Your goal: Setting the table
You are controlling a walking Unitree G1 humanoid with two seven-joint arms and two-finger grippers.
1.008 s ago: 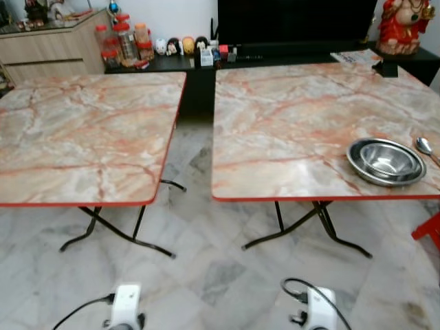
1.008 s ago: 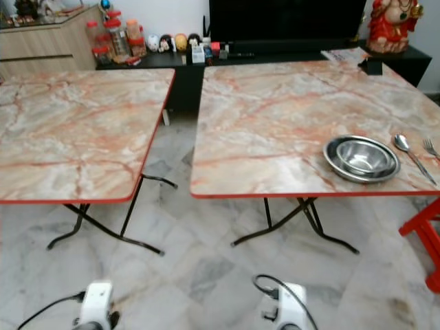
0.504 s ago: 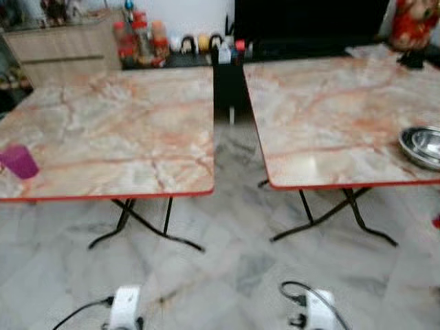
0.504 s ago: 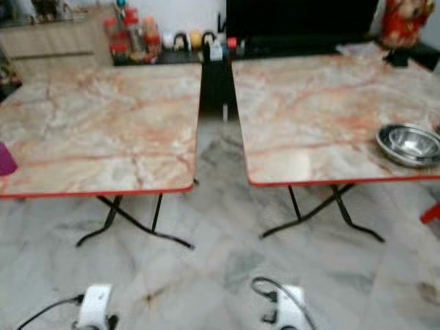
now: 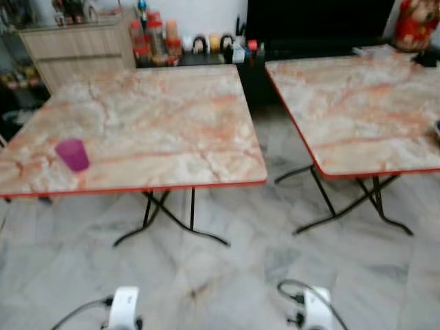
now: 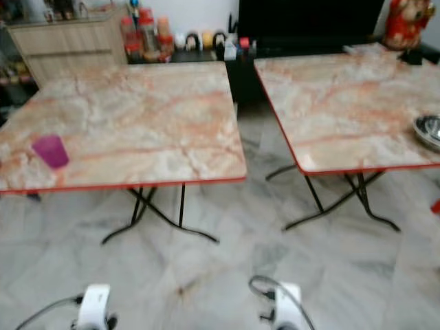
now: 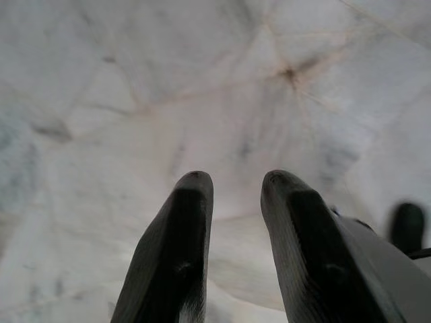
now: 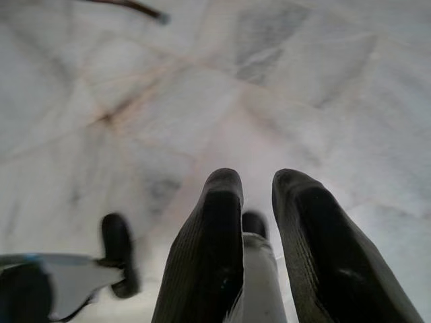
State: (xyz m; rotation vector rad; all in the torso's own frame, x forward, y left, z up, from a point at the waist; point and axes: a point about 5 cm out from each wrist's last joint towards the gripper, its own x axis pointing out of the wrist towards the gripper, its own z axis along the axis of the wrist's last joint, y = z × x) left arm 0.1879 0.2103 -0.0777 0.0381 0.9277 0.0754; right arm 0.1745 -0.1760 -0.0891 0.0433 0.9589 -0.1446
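Note:
A purple cup [image 5: 73,154] stands upright near the front left corner of the left marble-look table [image 5: 165,117]. A steel bowl [image 6: 429,130] sits at the front right of the right table [image 5: 357,103], cut off by the picture's edge. Both arms hang low in front of me, their white wrists [image 5: 124,309] at the bottom of the eye views. My left gripper [image 7: 236,185] points at the marble floor, fingers apart, holding nothing. My right gripper [image 8: 257,185] also points at the floor, with a narrower gap and nothing held.
A gap of marble floor [image 5: 275,144] separates the two red-edged tables. Black folding legs [image 5: 168,220] splay out under each. A wooden cabinet [image 5: 79,45], jars [image 5: 155,38], a black TV console [image 5: 309,31] and a red statue [image 5: 416,24] line the back wall.
The camera has swung to the left: the purple cup has come into view and the bowl has slid to the right edge. Both arms still hang as before.

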